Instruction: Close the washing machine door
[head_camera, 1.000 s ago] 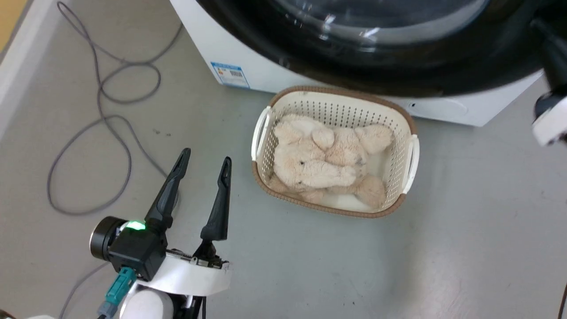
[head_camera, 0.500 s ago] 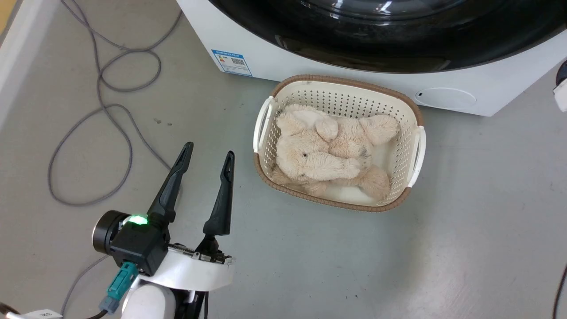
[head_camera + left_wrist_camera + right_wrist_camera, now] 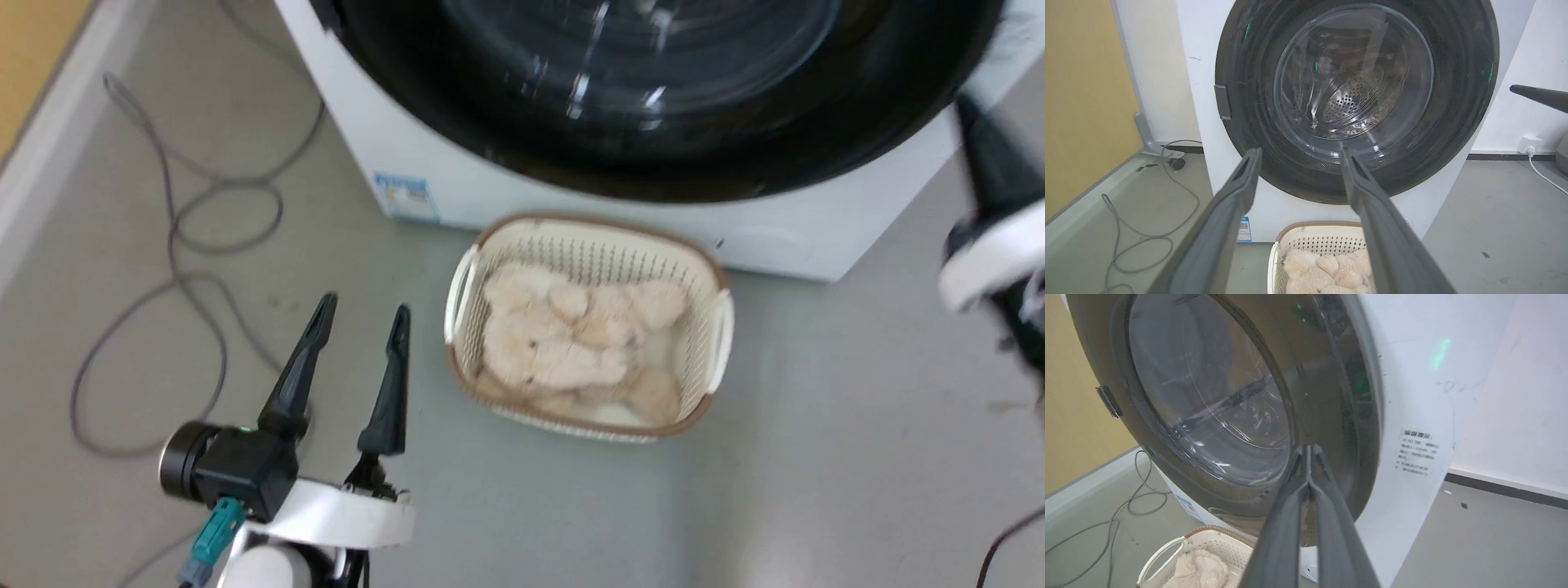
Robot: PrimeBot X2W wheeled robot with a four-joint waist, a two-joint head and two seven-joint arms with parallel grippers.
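Black and glossy, the washing machine door (image 3: 1457, 122) lies against the front of the white washing machine (image 3: 1198, 102), and you can see drum holes through its glass. Your left gripper (image 3: 363, 304) hangs over the floor, fingers spread and empty, left of the basket (image 3: 588, 227) holding a plush toy (image 3: 563, 351). Your right gripper (image 3: 1308, 448) has its fingers pressed together near the door's right edge; contact is unclear.

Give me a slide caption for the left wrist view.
Open left gripper faces the washing machine door, lying against the white washing machine, above a basket holding a plush toy.
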